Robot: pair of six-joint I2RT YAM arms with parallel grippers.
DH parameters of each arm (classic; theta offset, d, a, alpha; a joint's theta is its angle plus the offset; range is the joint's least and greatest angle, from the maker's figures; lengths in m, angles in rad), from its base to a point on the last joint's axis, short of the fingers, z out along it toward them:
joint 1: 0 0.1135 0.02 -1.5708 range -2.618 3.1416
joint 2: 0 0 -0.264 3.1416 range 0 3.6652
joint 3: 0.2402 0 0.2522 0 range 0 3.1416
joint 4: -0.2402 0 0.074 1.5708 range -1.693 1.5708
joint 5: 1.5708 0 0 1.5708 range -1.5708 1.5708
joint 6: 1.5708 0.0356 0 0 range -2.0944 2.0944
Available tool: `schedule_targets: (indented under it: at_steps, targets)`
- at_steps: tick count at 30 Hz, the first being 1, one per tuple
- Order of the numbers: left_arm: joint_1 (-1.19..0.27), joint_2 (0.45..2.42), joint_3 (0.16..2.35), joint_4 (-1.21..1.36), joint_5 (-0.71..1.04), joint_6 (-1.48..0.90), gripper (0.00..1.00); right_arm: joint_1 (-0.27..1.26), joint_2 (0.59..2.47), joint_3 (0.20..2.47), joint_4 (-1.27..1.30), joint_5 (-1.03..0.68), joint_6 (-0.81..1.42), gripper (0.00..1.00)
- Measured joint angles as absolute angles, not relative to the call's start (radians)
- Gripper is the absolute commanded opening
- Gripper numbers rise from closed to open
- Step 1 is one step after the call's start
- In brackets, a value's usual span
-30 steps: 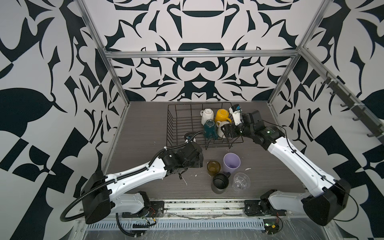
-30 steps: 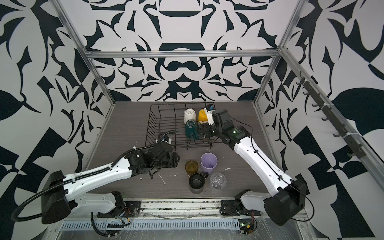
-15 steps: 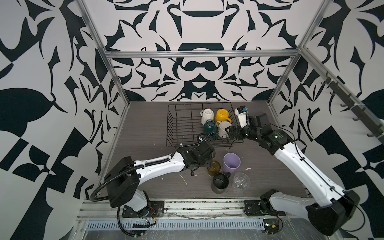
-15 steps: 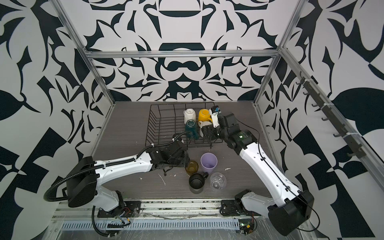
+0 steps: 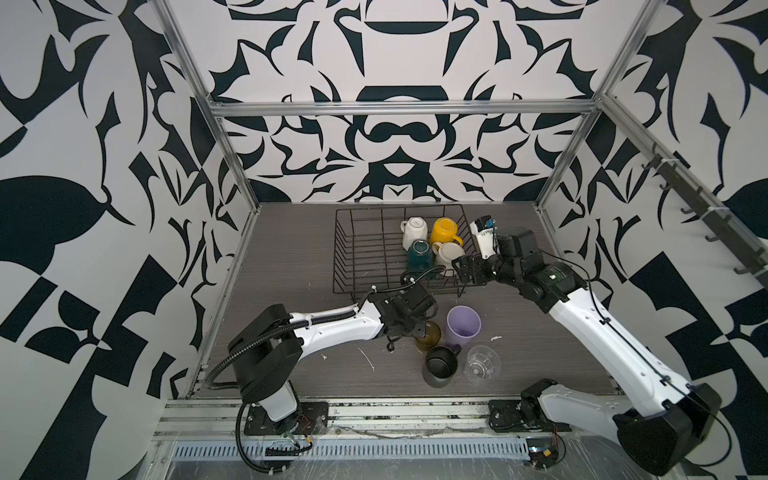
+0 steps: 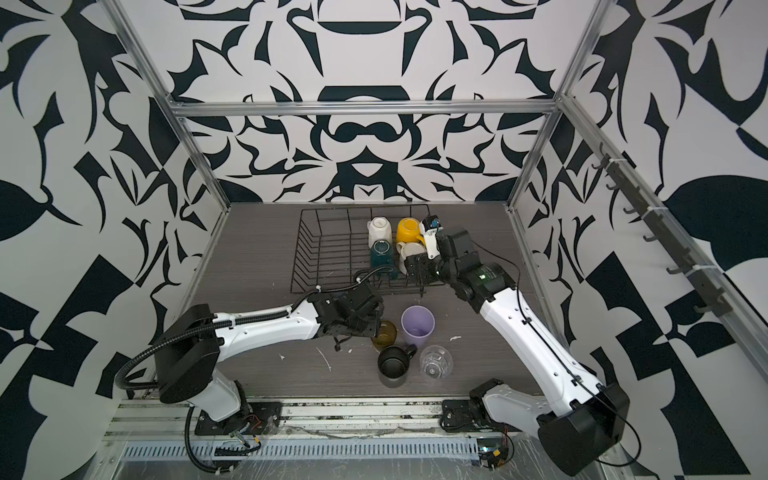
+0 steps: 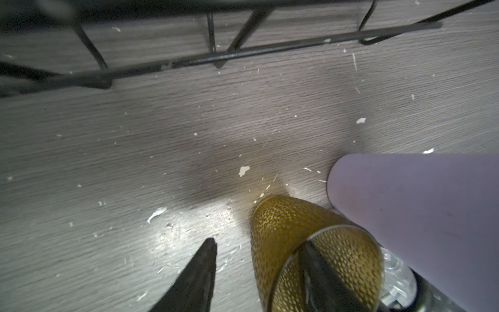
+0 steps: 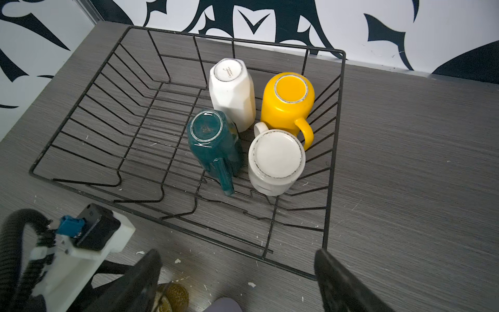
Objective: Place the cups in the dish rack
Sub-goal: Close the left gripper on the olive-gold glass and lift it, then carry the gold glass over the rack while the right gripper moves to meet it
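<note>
The black wire dish rack (image 5: 361,249) (image 8: 121,129) holds several upturned cups: cream mug (image 8: 232,91), yellow mug (image 8: 287,100), teal mug (image 8: 213,140) and white mug (image 8: 275,162). In front of it stand the amber glass (image 5: 430,334) (image 7: 283,229), lilac tumbler (image 5: 463,326), black mug (image 5: 440,368) and clear glass (image 5: 482,365). My left gripper (image 7: 258,241) straddles the amber glass's wall, one finger inside and one outside with a gap, so open. My right gripper (image 8: 237,252) (image 5: 467,266) hovers open and empty over the rack's near right corner.
The four standing cups are packed close together, the lilac tumbler (image 7: 418,210) touching the amber glass. The rack's near rim (image 7: 243,52) runs just beyond the left gripper. White flecks litter the grey table (image 5: 291,257). Patterned walls enclose three sides.
My left arm has swung right from the table's middle to the amber glass, and its jaws have narrowed around the wall. The right gripper has drawn back slightly from over the rack.
</note>
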State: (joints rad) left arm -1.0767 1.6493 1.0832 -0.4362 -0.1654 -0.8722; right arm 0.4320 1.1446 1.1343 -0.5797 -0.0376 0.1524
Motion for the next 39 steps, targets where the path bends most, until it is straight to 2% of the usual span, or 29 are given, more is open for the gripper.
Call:
schedule_targets:
  at_steps: [11, 18, 22, 32, 39]
  targets:
    - [-1.079, 1.709, 1.090, -0.451, -0.157, -0.874, 0.31, 0.427, 1.147, 1.134, -0.579, -0.041, 0.153, 0.91]
    - [-1.079, 1.709, 1.090, -0.462, -0.157, -0.873, 0.14, 0.425, 1.154, 1.134, -0.578, -0.047, 0.153, 0.91]
    - [-1.079, 1.707, 1.090, -0.481, -0.164, -0.874, 0.00, 0.422, 1.161, 1.134, -0.577, -0.051, 0.154, 0.91]
    - [-1.076, 1.589, 1.077, -0.555, -0.239, -0.867, 0.00, 0.414, 1.162, 1.131, -0.565, -0.079, 0.162, 0.90]
    - [-0.997, 1.251, 0.963, -0.551, -0.268, -0.816, 0.00, 0.412, 1.166, 1.131, -0.539, -0.132, 0.186, 0.90]
